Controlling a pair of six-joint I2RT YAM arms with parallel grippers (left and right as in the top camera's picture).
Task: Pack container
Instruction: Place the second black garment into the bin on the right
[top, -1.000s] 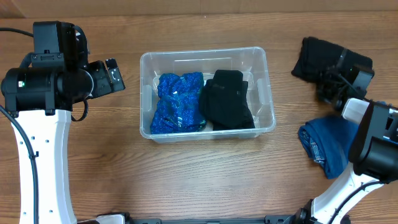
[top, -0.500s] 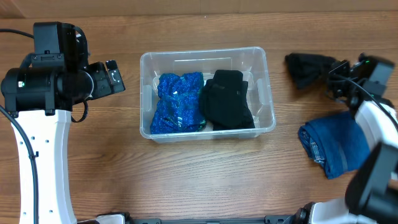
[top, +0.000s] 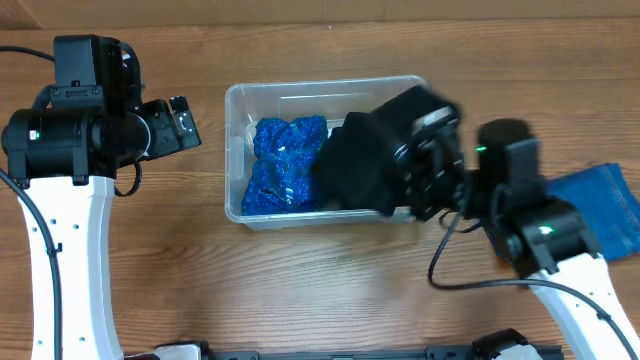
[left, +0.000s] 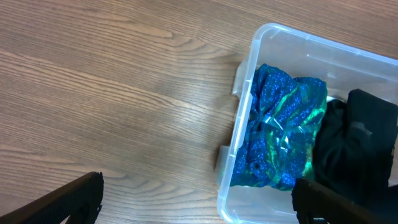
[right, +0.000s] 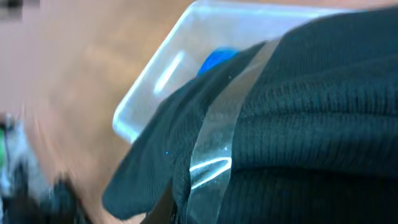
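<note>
The clear plastic container (top: 300, 85) stands mid-table with a sparkly blue cloth (top: 285, 165) in its left half. My right gripper (top: 425, 170) is shut on a black knit garment (top: 365, 160) and holds it over the container's right half, hiding what lies under it. In the right wrist view the black garment (right: 311, 93) fills the frame, with the container rim (right: 186, 25) and a bit of blue cloth (right: 214, 60) beyond. My left gripper (top: 180, 122) is open and empty, left of the container. The left wrist view shows the container (left: 249, 81), blue cloth (left: 280, 130) and black fabric (left: 360, 143).
A folded blue denim cloth (top: 600, 205) lies on the table at the right, partly behind my right arm. The wooden table (top: 300, 290) spreads around the container. The far edge runs along the top.
My right arm has swung left from the far right of the table, carrying the black garment over the container. The left arm has not moved.
</note>
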